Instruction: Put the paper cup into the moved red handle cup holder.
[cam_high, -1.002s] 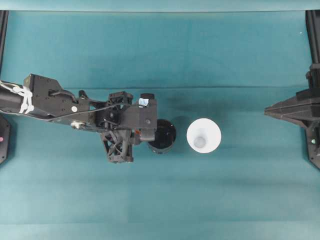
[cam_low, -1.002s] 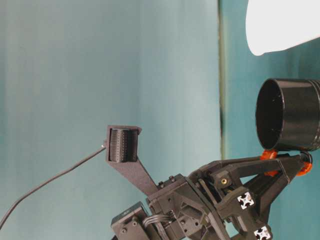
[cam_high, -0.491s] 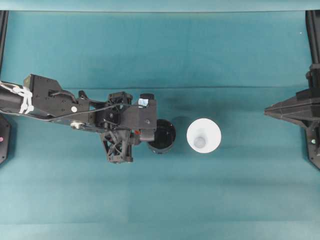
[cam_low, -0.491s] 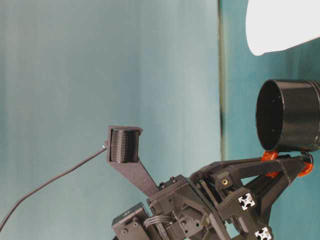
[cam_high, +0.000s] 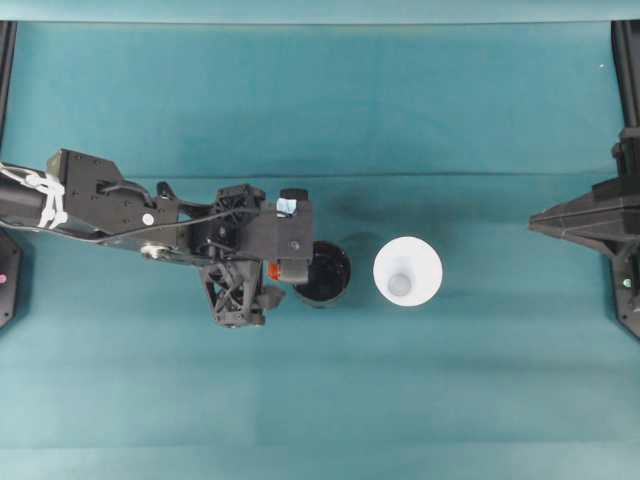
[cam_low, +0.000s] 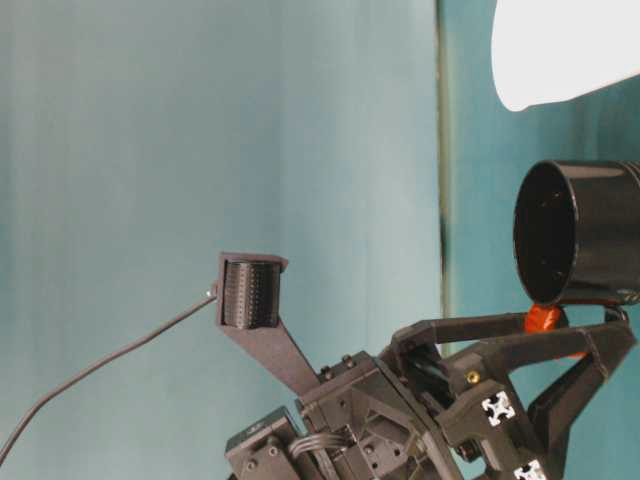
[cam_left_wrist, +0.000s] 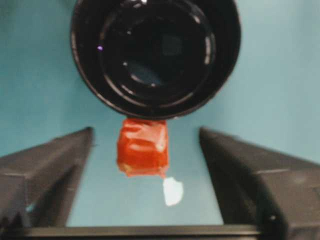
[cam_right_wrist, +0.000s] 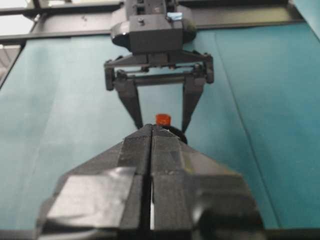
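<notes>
Fingers (cam_left_wrist: 55, 170) of the left gripper (cam_left_wrist: 145, 175) are spread apart on either side of the red handle (cam_left_wrist: 143, 147), seemingly without contact. Just beyond, the red handle cup holder (cam_high: 324, 274) is seen upright on the teal table (cam_high: 320, 400). Beside it, apart, the paper cup (cam_high: 408, 271) is placed. At the far right, the right gripper (cam_right_wrist: 151, 145) is pressed closed, empty.

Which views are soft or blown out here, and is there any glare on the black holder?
Left wrist view: the black holder and its red handle are slightly soft, with faint glints inside the holder. Table-level view: the paper cup is overexposed to flat white, cropped at the edge. Right wrist view: the near fingers are blurred. Overhead view: sharp and evenly lit, with a soft shadow beside the holder.
</notes>
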